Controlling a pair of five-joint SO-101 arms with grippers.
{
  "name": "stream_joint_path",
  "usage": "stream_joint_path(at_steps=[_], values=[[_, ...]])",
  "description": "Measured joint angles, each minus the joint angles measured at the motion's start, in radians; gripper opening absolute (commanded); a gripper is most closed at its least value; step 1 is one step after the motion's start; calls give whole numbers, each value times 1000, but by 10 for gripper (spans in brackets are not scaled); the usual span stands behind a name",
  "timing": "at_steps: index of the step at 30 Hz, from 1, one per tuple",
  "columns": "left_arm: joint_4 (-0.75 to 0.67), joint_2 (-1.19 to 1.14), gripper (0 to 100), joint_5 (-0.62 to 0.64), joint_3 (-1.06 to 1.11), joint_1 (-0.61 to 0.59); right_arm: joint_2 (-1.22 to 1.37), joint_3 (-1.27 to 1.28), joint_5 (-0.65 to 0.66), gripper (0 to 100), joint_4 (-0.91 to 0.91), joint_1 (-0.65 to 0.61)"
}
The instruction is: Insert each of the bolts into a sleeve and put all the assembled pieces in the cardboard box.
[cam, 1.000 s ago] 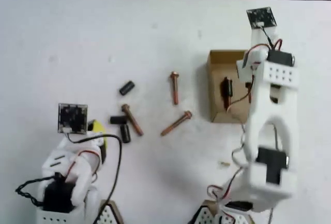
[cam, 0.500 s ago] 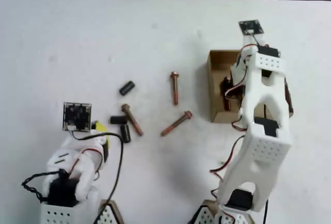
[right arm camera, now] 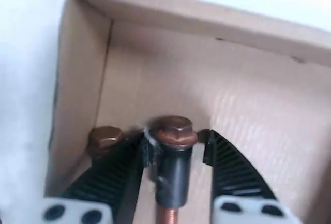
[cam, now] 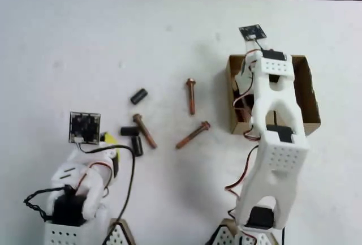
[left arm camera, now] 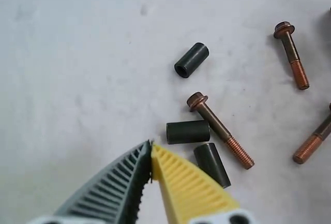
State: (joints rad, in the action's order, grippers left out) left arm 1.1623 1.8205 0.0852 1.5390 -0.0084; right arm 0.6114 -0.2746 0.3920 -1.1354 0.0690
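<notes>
The right gripper has its fingers parted around an assembled piece: 1 finger touches its black body, the other stands clear. The piece is inside the cardboard box, just beside the head of a 2nd bolt. The left gripper is closed on nothing, tips together over the table. In the high view, 3 loose bolts and 3 sleeves lie at its 2 to 3 o'clock, with the box at their 3 o'clock.
</notes>
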Motion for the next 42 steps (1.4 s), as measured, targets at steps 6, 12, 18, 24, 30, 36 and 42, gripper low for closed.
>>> stream_joint_path(at_steps=[6,12,18,24,30,36,42], values=[[-12,0,23,0,0,-49,-135,0,0,139,-64,-2],[-23,0,23,0,0,-74,-313,0,-2,139,-170,-51],[-23,0,22,0,0,-78,-496,0,-2,138,-308,-150],[20,0,22,0,-29,-78,-681,0,-2,138,-462,-313],[31,0,22,0,-38,-132,-842,0,-63,138,-542,-488],[31,0,22,0,-38,-238,-914,41,-143,138,-572,-634],[31,0,23,0,-38,-331,-914,233,-238,138,-549,-747]])
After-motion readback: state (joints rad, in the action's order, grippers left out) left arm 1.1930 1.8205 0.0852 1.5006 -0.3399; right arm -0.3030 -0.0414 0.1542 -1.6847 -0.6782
